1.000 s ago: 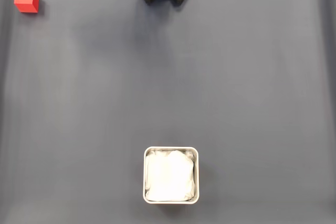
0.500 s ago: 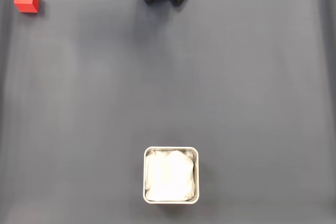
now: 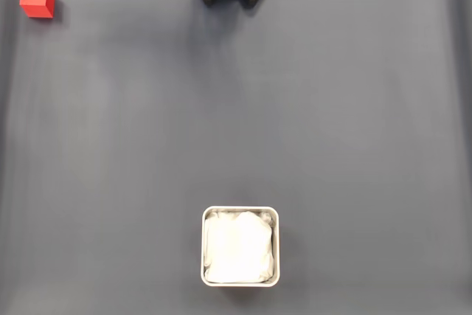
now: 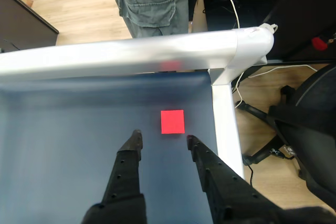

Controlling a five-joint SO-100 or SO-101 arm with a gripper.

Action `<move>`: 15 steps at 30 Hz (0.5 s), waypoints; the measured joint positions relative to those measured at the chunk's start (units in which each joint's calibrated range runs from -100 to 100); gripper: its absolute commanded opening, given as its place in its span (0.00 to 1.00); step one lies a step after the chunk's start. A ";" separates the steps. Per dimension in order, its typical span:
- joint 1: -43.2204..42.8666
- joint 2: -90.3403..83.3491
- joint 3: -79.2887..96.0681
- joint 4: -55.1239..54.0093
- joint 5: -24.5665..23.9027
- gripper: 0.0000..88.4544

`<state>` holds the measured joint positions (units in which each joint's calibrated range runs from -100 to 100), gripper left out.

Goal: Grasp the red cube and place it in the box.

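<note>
Red cube near the table corner (hand spread, just short), box well apart.

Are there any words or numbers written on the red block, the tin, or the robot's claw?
No words, numbers or signs can be read in these pictures.
The red cube: plain faces, no writing.
The box: bare metal rim and white cloth lining, no label.
The claw: black fingers with small holes, no lettering.
The dark mat and the white table frame: blank.
</note>
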<state>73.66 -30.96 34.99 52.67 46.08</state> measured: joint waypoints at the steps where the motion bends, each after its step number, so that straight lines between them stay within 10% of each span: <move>1: 0.07 0.17 0.18 0.00 0.00 0.24; 15: 2.37 1.48 8.05 -8.59 1.42 0.28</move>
<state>76.04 -29.48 43.04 44.07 47.50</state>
